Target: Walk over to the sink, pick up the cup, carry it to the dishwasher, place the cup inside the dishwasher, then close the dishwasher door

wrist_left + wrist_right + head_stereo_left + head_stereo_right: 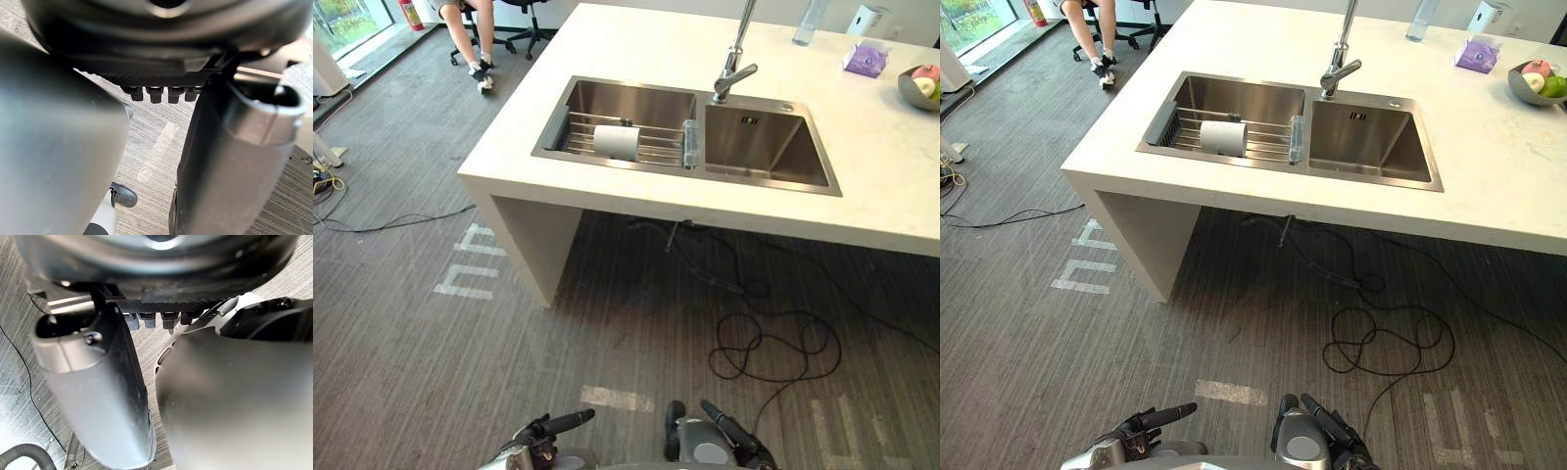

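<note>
A white cup (pixel 616 142) is seen lying sideways on a wire rack (pixel 656 149) in the sink (pixel 773 147). The left hand (pixel 540 436) and right hand (pixel 734 431) are held low, relaxed and empty, as the sink is judged well apart.

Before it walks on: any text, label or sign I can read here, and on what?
Nothing reads as words.
White floor marks: worn shapes, not legible.
Purple packet: print too small.
White box: too small.
Red fire extinguisher: label blurred.
</note>
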